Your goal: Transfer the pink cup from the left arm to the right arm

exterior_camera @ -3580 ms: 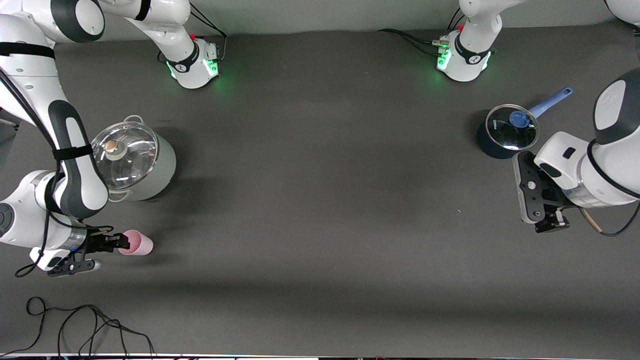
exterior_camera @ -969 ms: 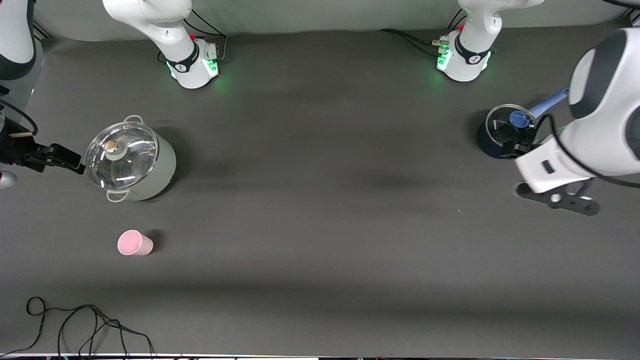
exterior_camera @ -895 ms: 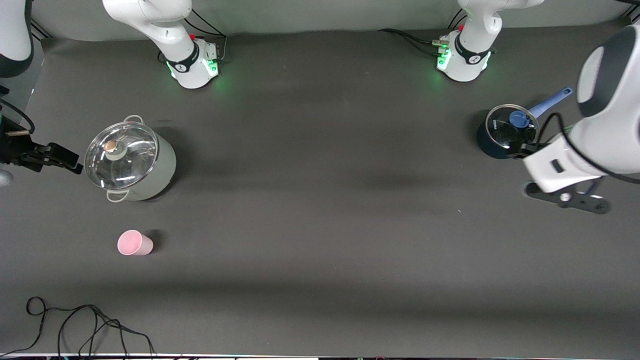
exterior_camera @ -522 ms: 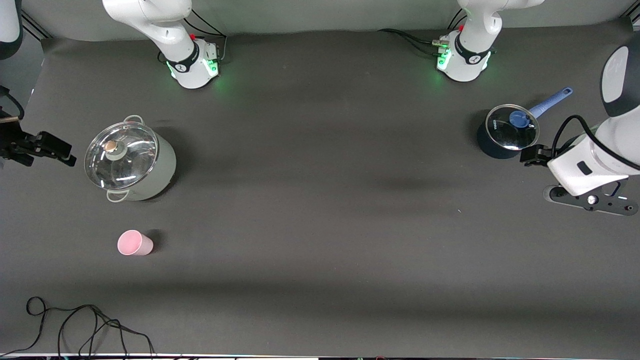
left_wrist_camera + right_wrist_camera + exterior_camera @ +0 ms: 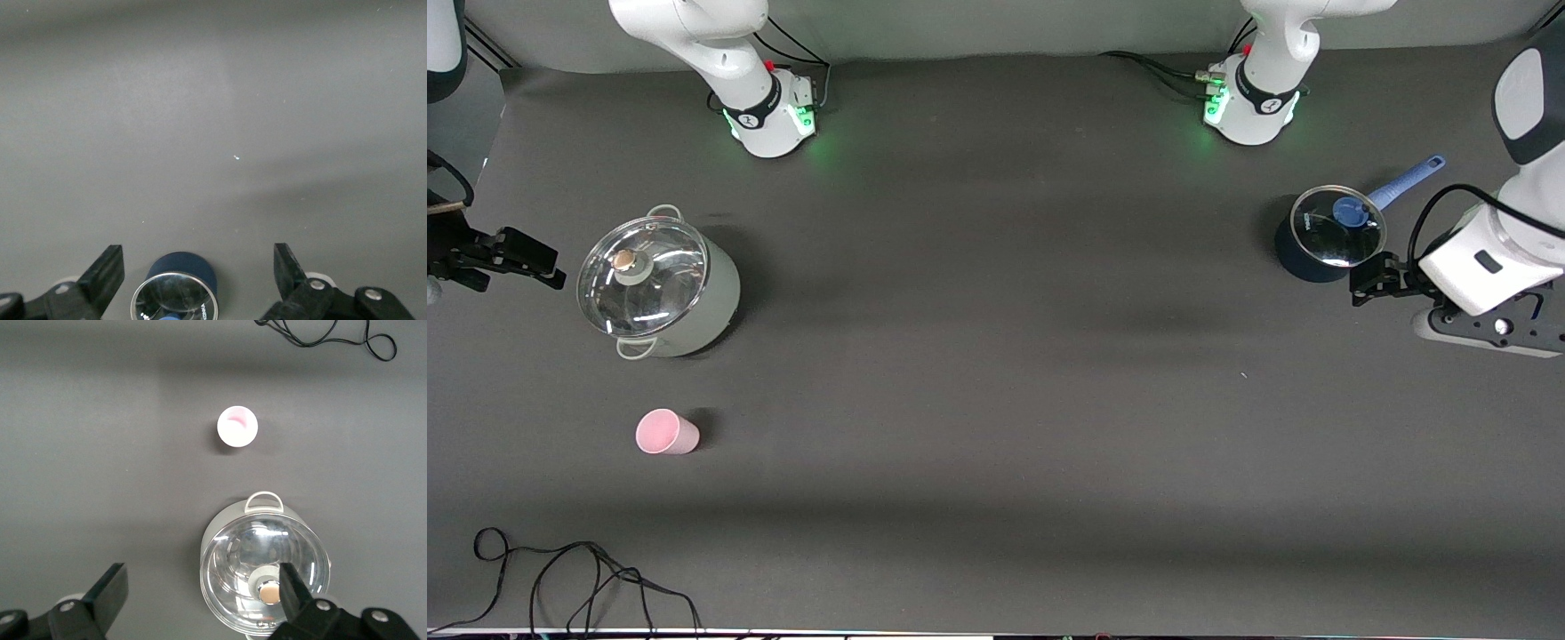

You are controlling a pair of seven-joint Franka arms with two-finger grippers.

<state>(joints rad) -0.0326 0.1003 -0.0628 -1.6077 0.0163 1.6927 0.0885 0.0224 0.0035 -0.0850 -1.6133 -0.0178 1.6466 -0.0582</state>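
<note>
Right pincer [image 5: 538, 263] withdrew, open | left pincer [image 5: 199, 270] open | pink cup [image 5: 665, 433] upright (plain, tapered)

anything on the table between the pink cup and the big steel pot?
Nothing: only bare dark mat between the pink cup and the steel pot, as the front view and the right wrist view both show.

Pink cup [image 5: 665, 433] standing alone on the tabletop [image 5: 996, 400]

Small, pale pink, tapered and handleless, it stands upright near the right arm's end, nearer the front camera than the lidded steel pot [image 5: 660, 283].
</note>
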